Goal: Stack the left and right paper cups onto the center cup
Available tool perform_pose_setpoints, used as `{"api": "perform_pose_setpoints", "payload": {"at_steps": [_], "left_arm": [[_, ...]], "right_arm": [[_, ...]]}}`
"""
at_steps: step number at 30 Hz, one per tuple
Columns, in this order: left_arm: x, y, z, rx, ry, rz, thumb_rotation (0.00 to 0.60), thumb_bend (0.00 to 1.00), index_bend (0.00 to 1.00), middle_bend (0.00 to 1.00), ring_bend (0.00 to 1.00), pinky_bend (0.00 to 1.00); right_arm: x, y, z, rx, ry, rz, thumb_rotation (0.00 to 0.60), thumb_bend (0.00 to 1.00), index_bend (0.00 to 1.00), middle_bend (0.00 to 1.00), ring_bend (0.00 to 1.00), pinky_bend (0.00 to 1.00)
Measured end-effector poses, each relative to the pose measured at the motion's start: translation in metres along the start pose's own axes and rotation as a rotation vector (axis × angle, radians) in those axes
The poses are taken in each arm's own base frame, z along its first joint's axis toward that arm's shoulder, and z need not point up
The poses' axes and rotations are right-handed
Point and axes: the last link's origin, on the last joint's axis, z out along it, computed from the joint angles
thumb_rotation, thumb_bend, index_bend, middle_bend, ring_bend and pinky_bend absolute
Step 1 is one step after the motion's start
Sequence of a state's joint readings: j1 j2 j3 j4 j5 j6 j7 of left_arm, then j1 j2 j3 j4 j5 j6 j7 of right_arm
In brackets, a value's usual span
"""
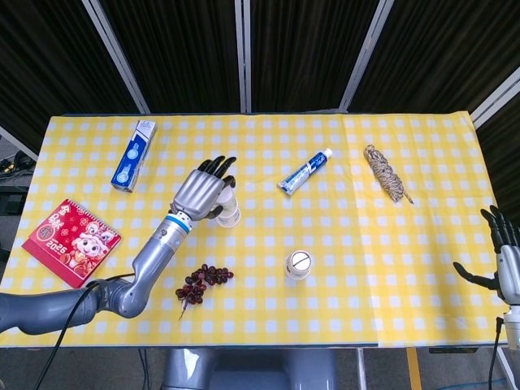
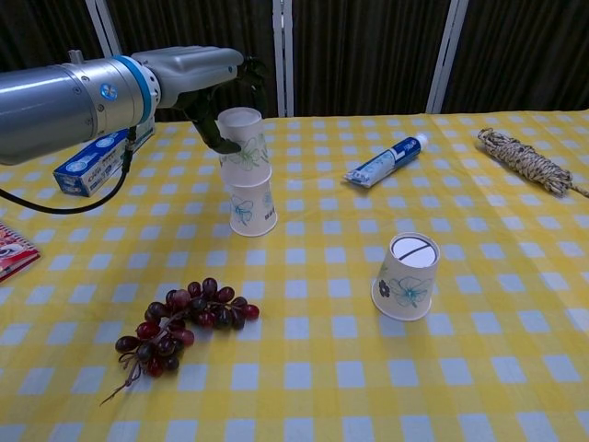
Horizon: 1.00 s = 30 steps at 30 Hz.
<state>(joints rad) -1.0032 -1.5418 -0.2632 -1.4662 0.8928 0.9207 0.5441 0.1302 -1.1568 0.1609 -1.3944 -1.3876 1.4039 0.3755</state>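
Cups (white, floral print) stacked upside down; left robot hand gripping top one.

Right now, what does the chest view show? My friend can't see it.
The robot's left hand holds an upside-down paper cup on top of another cup on a yellow checked table. A third cup stands alone nearby, with grapes, toothpaste and rope.
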Motion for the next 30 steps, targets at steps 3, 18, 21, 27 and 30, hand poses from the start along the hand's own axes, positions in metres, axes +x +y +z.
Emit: {"api": "perform_pose_setpoints", "payload": {"at_steps": [3,18,21,27,30], "left_arm": [[-0.005,-0.001,0.001,0.002,-0.021,0.004,0.6,0.14,0.16,0.0,0.0,0.0],[-0.01,-0.022,-0.035,0.029,0.029,-0.017,0.6,0.11,0.07,0.0,0.0,0.0],[-0.014,-0.038,-0.059,0.05,0.068,-0.012,0.6,0.11,0.05,0.0,0.0,0.0],[-0.023,-0.073,-0.121,0.129,0.143,-0.011,0.6,0.11,0.03,0.0,0.0,0.0],[-0.032,-0.095,-0.162,0.196,0.167,0.002,0.6,0.11,0.01,0.0,0.0,0.0]], "right_arm": [[0.0,0.0,0.0,-0.001,-0.001,0.0,0.6,0.07,0.05,0.0,0.0,0.0],[-0.004,0.0,-0.001,-0.004,-0.027,-0.031,0.6,0.07,0.05,0.0,0.0,0.0],[-0.007,-0.002,-0.001,0.001,-0.031,-0.045,0.6,0.07,0.05,0.0,0.0,0.0],[-0.014,-0.008,-0.002,0.021,-0.044,-0.07,0.6,0.07,0.05,0.0,0.0,0.0],[-0.018,-0.018,0.0,0.048,-0.056,-0.06,0.6,0.07,0.06,0.0,0.0,0.0]]}}
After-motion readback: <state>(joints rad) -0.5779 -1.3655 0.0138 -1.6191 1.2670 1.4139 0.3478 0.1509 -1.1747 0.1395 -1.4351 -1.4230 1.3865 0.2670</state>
